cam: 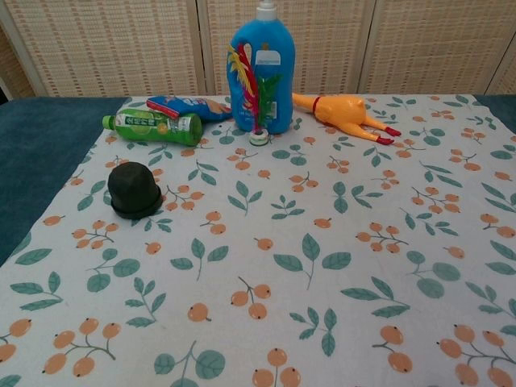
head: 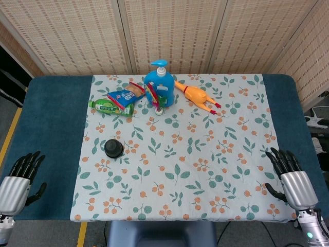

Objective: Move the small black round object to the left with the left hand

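A: Head view first: where do you stand? Your left hand (head: 18,177) rests at the bench's (head: 54,134) near left corner, fingers (head: 26,162) spread and holding nothing. Your right hand (head: 290,177) sits at the near right corner, fingers likewise spread and empty. Neither shows in the chest view.

B: So nothing done yet?

A: By my reading, no. The small black round dome-shaped object (head: 113,148) sits on the white floral cloth (head: 205,170), toward the cloth's left edge and about midway between far and near edges, well apart from your left hand. The reach, the grip and the shift left all remain.

B: Which way does it point?

A: It stands upright, on its wider flat base, rounded top up (cam: 134,189). Its axis is vertical; being round, it has no heading you need to match.

B: Anything close by?

A: The green plastic bottle (head: 111,107) lies on its side farther back, apart from it. The blue strip of bench left of the cloth looks like your destination.
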Controlling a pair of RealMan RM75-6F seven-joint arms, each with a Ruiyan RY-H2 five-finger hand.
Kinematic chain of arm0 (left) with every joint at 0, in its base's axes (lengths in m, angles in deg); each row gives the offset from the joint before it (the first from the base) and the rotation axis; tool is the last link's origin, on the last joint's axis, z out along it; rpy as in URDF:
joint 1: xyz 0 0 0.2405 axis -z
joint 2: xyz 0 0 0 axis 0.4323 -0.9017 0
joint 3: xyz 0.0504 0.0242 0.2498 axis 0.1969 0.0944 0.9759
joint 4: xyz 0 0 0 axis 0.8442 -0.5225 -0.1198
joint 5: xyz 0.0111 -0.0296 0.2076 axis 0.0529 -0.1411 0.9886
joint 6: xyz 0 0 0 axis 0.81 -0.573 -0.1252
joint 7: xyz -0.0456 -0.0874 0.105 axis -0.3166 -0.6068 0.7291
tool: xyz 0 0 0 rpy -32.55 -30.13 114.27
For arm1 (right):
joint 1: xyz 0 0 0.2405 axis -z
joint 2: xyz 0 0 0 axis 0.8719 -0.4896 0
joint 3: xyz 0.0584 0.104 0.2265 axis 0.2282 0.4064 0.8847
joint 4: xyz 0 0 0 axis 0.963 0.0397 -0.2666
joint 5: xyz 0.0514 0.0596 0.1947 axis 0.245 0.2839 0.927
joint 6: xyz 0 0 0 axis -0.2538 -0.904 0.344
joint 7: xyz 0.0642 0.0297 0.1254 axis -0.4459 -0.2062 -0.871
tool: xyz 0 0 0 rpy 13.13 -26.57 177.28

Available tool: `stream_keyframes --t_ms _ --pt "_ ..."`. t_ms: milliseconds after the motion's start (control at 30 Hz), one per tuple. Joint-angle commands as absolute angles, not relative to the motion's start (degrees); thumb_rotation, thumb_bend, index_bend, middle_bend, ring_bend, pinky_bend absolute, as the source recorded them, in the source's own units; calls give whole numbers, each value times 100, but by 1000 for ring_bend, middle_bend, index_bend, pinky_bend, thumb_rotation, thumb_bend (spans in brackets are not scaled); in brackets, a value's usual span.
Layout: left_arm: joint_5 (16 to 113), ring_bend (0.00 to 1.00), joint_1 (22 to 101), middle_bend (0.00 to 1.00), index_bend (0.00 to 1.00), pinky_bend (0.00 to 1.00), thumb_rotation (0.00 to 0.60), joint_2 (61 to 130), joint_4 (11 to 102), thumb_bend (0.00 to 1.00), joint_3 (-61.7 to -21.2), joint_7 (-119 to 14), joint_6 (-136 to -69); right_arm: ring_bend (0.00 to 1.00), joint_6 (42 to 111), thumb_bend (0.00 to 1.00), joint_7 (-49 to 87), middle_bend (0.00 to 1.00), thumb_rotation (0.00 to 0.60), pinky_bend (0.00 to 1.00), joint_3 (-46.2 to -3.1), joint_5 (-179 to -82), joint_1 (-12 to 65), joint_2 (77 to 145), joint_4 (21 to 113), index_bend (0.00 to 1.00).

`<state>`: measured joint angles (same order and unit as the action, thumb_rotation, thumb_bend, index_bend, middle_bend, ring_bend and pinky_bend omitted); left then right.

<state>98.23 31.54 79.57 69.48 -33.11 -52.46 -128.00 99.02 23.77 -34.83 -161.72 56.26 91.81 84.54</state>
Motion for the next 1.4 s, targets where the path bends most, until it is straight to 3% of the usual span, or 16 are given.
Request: stream_keyframes --t_ms 33,300,400,567,833,1000,1400 --pt "9825 0 3161 0 0 93 600 7956 6946 390 -3305 -5245 -12783 0 9882 180 2393 0 600 0 -3491 -16177 5620 9185 8455 0" --pt "10161 0 3471 0 0 95 600 7883 7235 389 -3238 -5234 -12449 0 9981 181 2337 0 600 0 -3500 -16203 5671 9137 8466 0" --pt "10356 0 3878 0 0 108 600 7611 7661 387 -3282 -5272 -11991 0 9987 180 2319 0 600 0 -3496 -16187 5680 9133 8466 0" --pt "10040 0 4802 0 0 120 600 7123 8388 385 -3565 -5717 -10660 0 9870 180 2347 0 600 0 -3475 -16129 5628 9169 8473 0" --pt "8591 0 6302 0 0 118 600 7120 8644 383 -4268 -5379 -8409 0 9630 180 2465 0 600 0 -3474 -16004 5547 9232 8496 0" --pt "7410 0 7021 0 0 118 600 7382 8266 385 -4554 -4741 -7593 0 9589 180 2508 0 600 0 -3423 -15884 5533 9244 8503 0" --pt "5438 0 8237 0 0 122 600 7864 7625 383 -4115 -3253 -6813 0 9399 180 2426 0 600 0 -3389 -15729 5456 9227 8505 0"
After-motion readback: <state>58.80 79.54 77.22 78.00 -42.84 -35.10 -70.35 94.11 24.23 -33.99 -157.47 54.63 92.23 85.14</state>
